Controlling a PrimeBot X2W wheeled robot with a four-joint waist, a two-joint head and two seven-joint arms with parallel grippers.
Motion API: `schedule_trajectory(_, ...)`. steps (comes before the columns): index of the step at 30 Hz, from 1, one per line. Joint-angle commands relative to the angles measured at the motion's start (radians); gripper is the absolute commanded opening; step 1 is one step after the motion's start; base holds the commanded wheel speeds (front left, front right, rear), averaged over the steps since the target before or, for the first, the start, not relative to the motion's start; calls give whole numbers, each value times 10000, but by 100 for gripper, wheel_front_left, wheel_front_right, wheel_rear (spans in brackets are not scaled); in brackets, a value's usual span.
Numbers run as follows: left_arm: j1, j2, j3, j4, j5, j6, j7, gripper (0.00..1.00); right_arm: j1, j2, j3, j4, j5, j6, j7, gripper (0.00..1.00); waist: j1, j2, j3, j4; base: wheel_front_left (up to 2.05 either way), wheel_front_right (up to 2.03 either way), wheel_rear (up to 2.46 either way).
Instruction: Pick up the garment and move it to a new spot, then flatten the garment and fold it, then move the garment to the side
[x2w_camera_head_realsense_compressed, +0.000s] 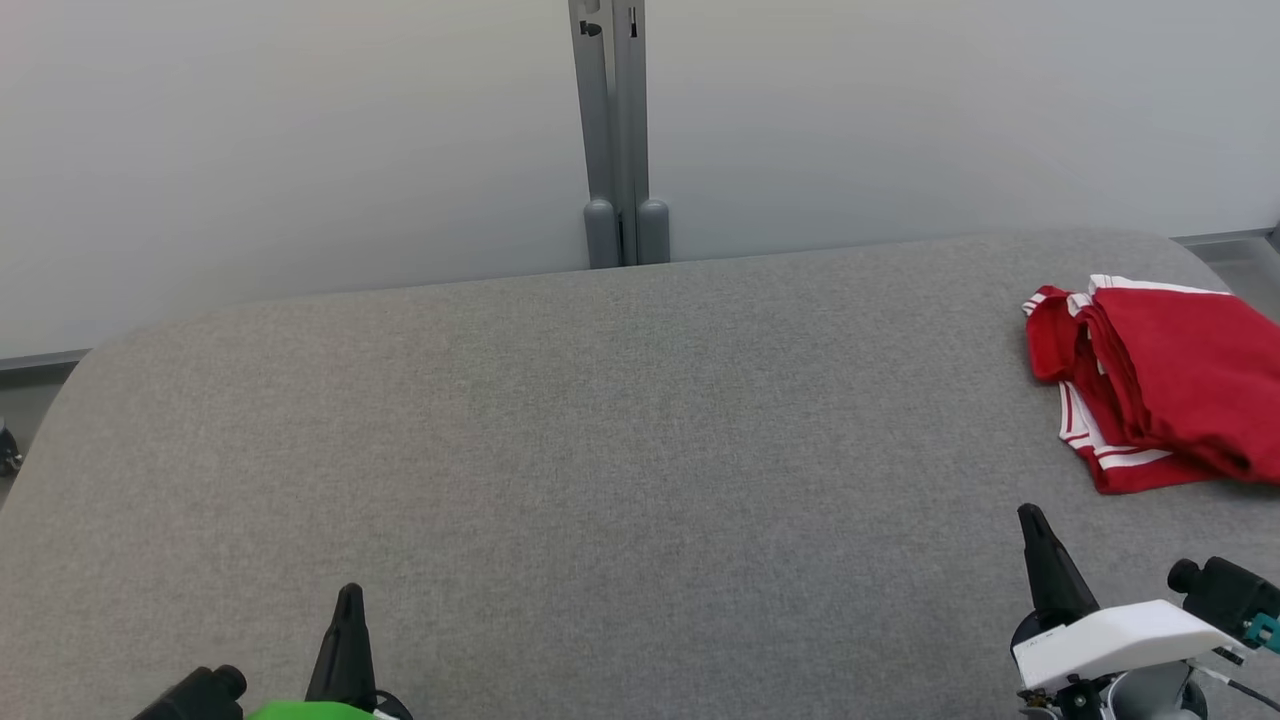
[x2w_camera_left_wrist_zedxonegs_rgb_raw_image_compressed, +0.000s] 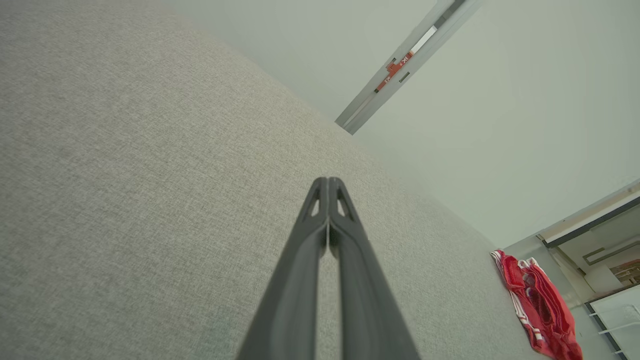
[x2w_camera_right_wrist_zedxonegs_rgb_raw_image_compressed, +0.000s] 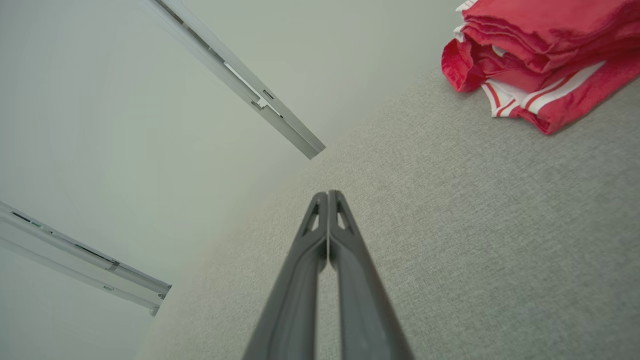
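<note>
At the upper right of the head view, the red garment (x2w_camera_head_realsense_compressed: 1170, 390) lies on the grey table (x2w_camera_head_realsense_compressed: 600, 450), close to the table's right edge. It looks folded: several layers are stacked, white stripes show along the lower side, and one red corner sticks out on the left. The left gripper (x2w_camera_head_realsense_compressed: 349, 595) at the lower left and the right gripper (x2w_camera_head_realsense_compressed: 1030, 515) at the lower right each have their two fingers pressed together and hold nothing. Both are apart from the garment, the right one nearer.

In the left wrist view, the closed fingers point over bare table, and the garment is small at the lower right of the frame.

In the right wrist view, the closed fingers also point over bare table. The garment is at the upper right, thick and soft, with its layers not quite even.

To my eye, only the setting aside is in question, and it seems almost finished. If the pile must go further, the right gripper should open, take all the layers together at the near edge, and slide them rather than lift. Otherwise the loose corner may drag the folds open.
</note>
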Motion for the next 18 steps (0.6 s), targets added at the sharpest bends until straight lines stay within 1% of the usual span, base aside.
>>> schedule_trajectory(1, -339, 75, 90, -59, -362, -86, 52, 0, -300, -20, -84, -91, 345, -3, 92, 0, 0, 0, 17, 7, 0, 0, 0)
schedule_trajectory(18, -876, 130, 542, 201, -2451, -482, 558, 0, -631, 145, -420, -33, 2290, -5, 646, 0, 0, 0, 196, 70, 0, 0, 0)
